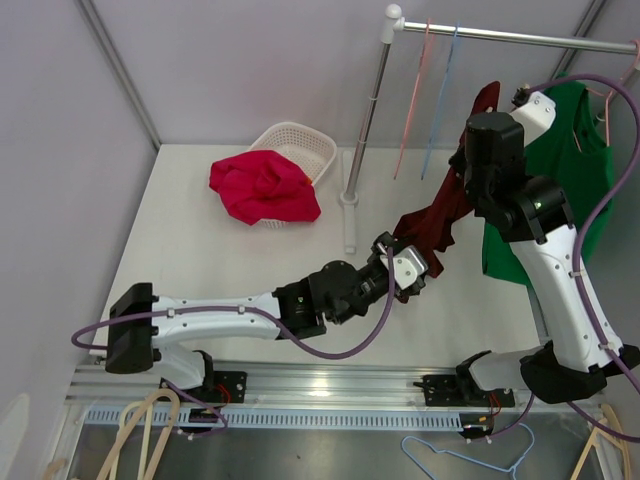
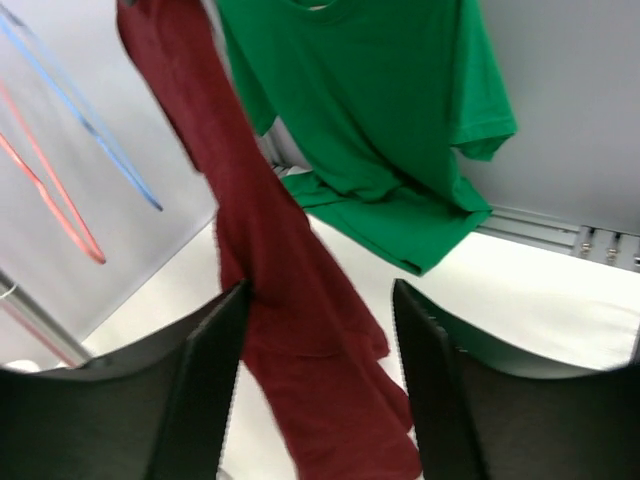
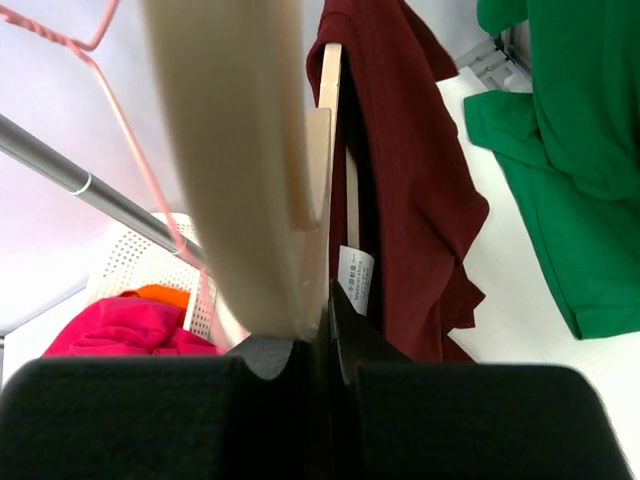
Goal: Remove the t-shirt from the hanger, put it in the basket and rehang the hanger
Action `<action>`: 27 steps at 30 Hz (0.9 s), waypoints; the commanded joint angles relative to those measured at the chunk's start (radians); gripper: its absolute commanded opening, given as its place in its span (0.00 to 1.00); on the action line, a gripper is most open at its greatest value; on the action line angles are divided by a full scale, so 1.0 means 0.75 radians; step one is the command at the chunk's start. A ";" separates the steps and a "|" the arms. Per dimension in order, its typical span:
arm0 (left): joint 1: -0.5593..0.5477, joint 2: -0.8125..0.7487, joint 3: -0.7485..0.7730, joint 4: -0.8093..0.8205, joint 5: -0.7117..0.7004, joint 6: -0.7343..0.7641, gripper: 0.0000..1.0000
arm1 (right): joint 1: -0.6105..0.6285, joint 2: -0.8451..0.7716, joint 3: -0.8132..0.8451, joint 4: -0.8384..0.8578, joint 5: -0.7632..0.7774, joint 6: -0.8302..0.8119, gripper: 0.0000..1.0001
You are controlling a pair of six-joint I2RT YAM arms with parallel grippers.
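A dark red t-shirt (image 1: 440,215) hangs twisted from a pale wooden hanger (image 3: 250,150); its white label (image 3: 354,278) shows. My right gripper (image 3: 330,300) is shut on the hanger and holds it up by the rail, high at the right in the top view (image 1: 515,105). The shirt's lower part (image 2: 300,330) trails down to the table. My left gripper (image 2: 320,295) is open, with its fingers (image 2: 210,370) on either side of the hanging cloth; in the top view it sits at the shirt's bottom end (image 1: 405,268).
A green t-shirt (image 1: 560,170) hangs on the rail (image 1: 520,38) behind the right arm. Empty pink (image 1: 415,95) and blue (image 1: 440,100) hangers hang near the rack pole (image 1: 365,110). A white basket (image 1: 300,145) with crimson cloth (image 1: 262,188) stands at the back left.
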State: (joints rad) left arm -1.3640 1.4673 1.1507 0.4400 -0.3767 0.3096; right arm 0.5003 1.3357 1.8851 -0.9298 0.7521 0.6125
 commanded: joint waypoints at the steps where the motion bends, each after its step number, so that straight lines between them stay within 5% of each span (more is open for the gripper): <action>1: 0.023 0.036 0.073 -0.032 -0.064 -0.043 0.61 | 0.014 -0.036 0.037 0.080 0.022 0.016 0.00; 7: 0.035 0.077 0.116 -0.034 -0.130 -0.028 0.73 | 0.018 -0.051 0.039 0.094 -0.001 -0.005 0.00; 16: 0.035 0.093 0.157 -0.161 -0.046 -0.061 0.01 | 0.018 -0.041 0.049 0.129 0.052 -0.060 0.00; 27: -0.194 -0.179 0.035 -0.245 -0.103 -0.122 0.01 | -0.135 0.015 0.029 0.145 0.073 -0.103 0.00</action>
State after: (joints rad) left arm -1.4445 1.4227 1.2007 0.2619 -0.4446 0.2733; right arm 0.4564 1.3418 1.8851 -0.9077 0.7803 0.5392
